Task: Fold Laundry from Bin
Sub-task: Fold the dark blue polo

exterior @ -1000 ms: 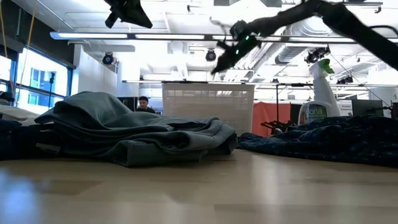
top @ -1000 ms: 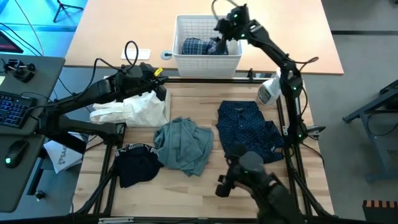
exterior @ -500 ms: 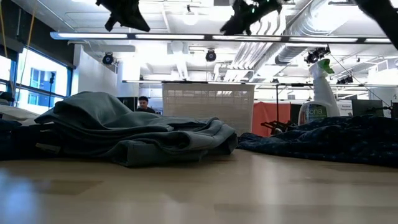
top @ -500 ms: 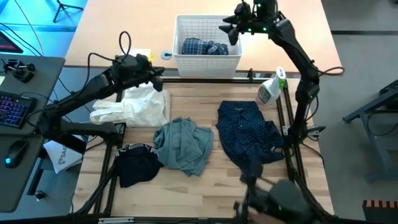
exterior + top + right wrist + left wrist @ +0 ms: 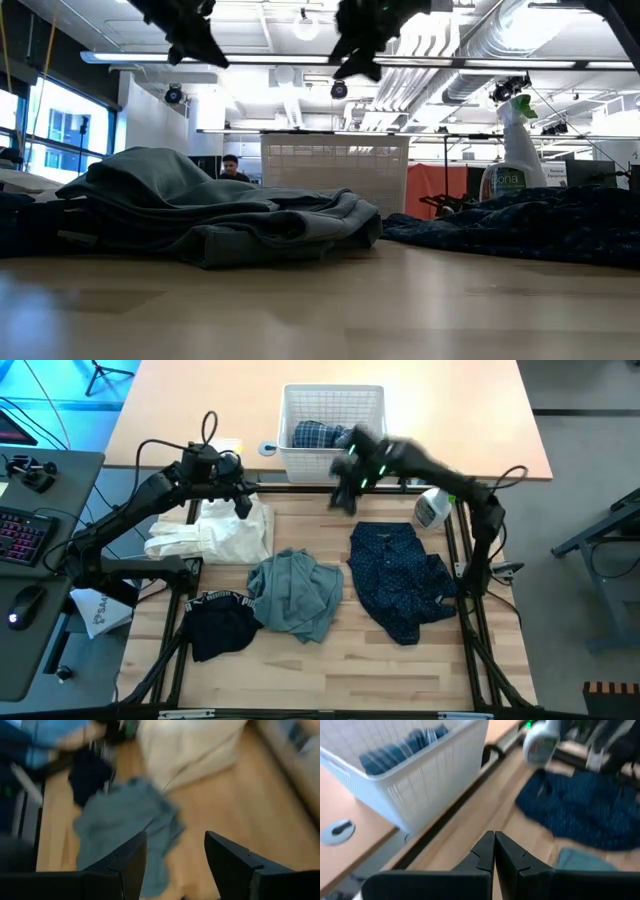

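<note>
The white lattice bin [image 5: 335, 452] stands past the table's far edge with the blue-white plaid shirt [image 5: 318, 435] inside. On the table lie the white cloth [image 5: 215, 532], the grey-green top [image 5: 295, 592], the navy dotted shirt [image 5: 400, 575] and the black piece [image 5: 220, 628]. My left gripper [image 5: 494, 846] hovers shut above the white cloth's far right corner. My right gripper [image 5: 175, 851], blurred in the high view [image 5: 345, 490], hangs open in the air just in front of the bin, over bare wood, looking toward the grey-green top [image 5: 125, 825].
A spray bottle [image 5: 432, 508] stands at the table's far right, beside the dotted shirt. A black frame rail runs between bin and table. Bare wood lies along the near edge and between the bin and the garments. A keyboard and mouse sit off the table's left side.
My right gripper has swung away from above the bin, toward the near edge, to just in front of the bin; the plaid shirt stays in the bin. My left arm has hardly shifted above the white cloth.
</note>
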Action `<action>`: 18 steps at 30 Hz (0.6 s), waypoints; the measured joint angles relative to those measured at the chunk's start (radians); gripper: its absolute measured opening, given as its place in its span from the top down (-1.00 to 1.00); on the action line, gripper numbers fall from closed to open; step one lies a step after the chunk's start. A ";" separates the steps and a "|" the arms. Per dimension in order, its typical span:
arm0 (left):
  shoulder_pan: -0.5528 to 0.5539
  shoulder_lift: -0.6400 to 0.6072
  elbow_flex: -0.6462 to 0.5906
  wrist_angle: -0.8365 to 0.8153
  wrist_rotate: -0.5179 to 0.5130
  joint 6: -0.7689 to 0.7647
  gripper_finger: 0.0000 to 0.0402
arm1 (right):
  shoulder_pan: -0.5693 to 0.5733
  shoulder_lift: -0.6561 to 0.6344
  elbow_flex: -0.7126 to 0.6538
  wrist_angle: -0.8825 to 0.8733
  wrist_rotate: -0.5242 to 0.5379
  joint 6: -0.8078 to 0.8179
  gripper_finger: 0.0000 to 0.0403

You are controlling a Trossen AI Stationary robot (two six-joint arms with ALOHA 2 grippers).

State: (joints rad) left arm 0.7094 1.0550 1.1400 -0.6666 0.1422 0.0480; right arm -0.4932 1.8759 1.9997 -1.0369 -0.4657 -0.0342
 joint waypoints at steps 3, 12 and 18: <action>0.000 0.000 0.000 -0.064 -0.003 0.008 1.00 | 0.102 0.000 -0.142 0.023 0.063 0.037 0.04; -0.009 0.000 0.000 -0.177 -0.003 0.035 1.00 | 0.275 0.000 -0.413 0.024 0.106 0.295 0.04; -0.011 0.000 0.000 -0.190 0.003 0.035 1.00 | 0.320 0.000 -0.433 -0.221 0.313 0.490 0.04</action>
State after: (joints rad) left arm 0.6987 1.0550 1.1400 -0.8567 0.1449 0.0830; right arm -0.1730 1.8759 1.5669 -1.2582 -0.1531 0.4555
